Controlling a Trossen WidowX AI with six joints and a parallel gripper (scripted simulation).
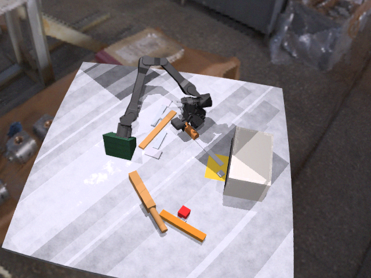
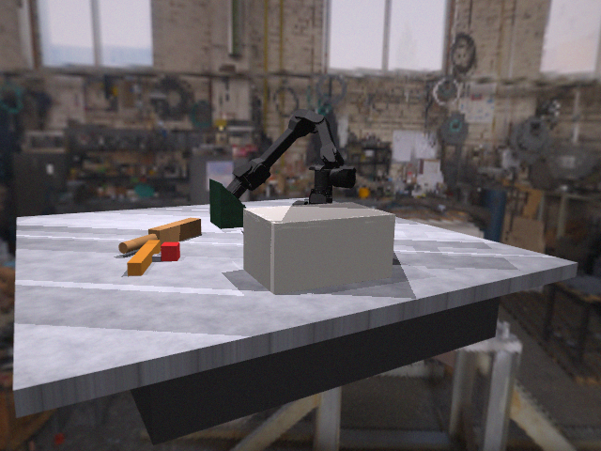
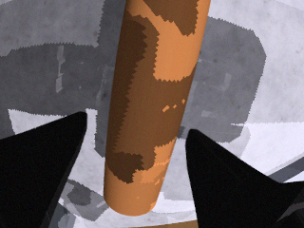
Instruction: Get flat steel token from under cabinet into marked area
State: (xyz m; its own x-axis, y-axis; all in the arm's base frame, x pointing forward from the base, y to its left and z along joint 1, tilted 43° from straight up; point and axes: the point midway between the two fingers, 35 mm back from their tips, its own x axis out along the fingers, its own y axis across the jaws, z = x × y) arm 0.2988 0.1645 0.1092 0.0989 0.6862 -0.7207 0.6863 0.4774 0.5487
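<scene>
The steel token point(image 1: 221, 173) is a small grey square on the yellow marked area point(image 1: 210, 168), close to the front of the pale cabinet point(image 1: 253, 149) point(image 2: 334, 252). A tool with an orange handle point(image 1: 192, 132) point(image 3: 147, 95), a thin shaft and a flat grey blade point(image 1: 216, 158) lies in front of the cabinet. Its blade is over the marked area, with a small gap to the token. My gripper point(image 1: 188, 123) point(image 3: 137, 128) is open around the handle, with a gap on each side in the wrist view. The cabinet hides the token and tool in the exterior view.
An orange bar point(image 1: 157, 129) lies beside the gripper, with thin pale strips nearby. Further off are a wooden paddle-like piece point(image 1: 142, 191) point(image 2: 176, 228), another orange bar point(image 1: 182, 226) point(image 2: 140, 259) and a red cube point(image 1: 184, 211) point(image 2: 170, 251). A green block point(image 1: 119, 146) stands at the arm's base.
</scene>
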